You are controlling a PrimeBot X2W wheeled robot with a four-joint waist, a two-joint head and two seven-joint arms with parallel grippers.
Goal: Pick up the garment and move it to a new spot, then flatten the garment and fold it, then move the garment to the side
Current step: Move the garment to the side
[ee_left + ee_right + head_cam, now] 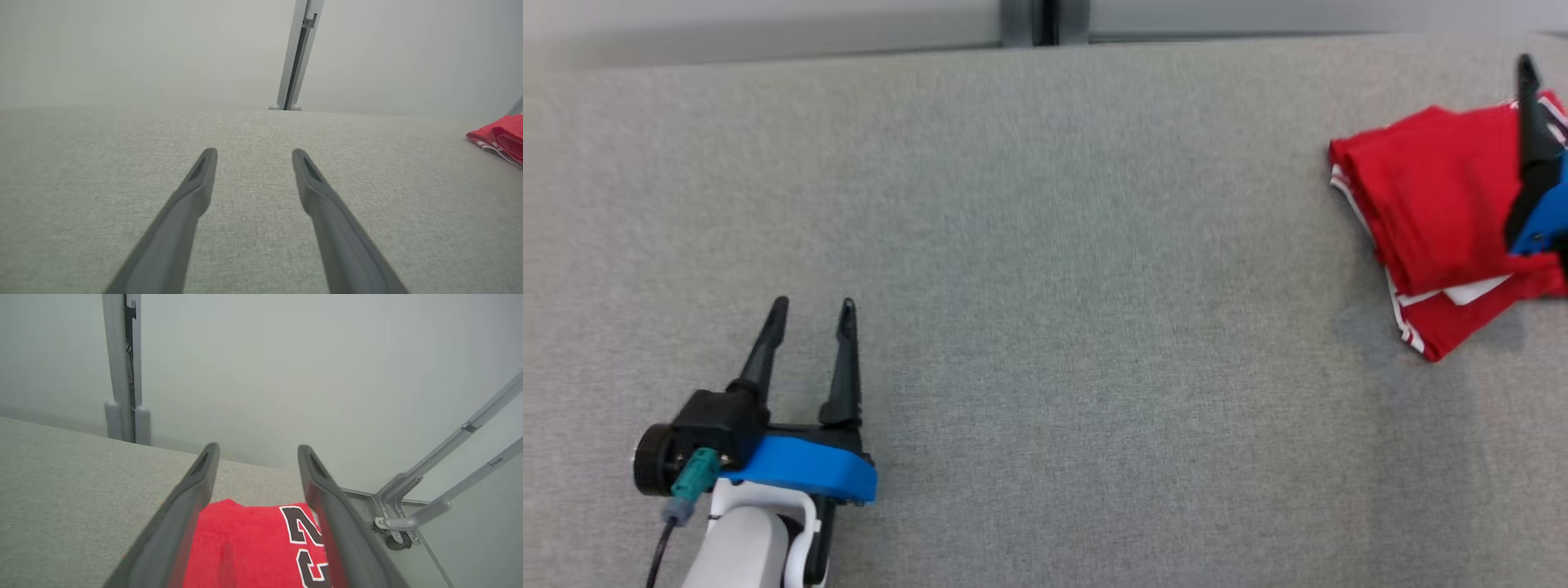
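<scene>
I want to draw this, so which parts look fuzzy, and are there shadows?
Head view: the red shirt casts a soft shadow on the grey table. Left wrist view: the left claw blurs toward the bottom; the wall looks foggy. Right wrist view: the right claw blurs low down, tinted red by the shirt.

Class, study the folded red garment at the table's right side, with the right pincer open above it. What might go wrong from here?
1. The garment lies close to the edge of the table; a nudge might push it off.
2. The open right pincer hangs right over the cloth; as it pulls away, a finger might snag the top layer and spoil the fold.
</scene>
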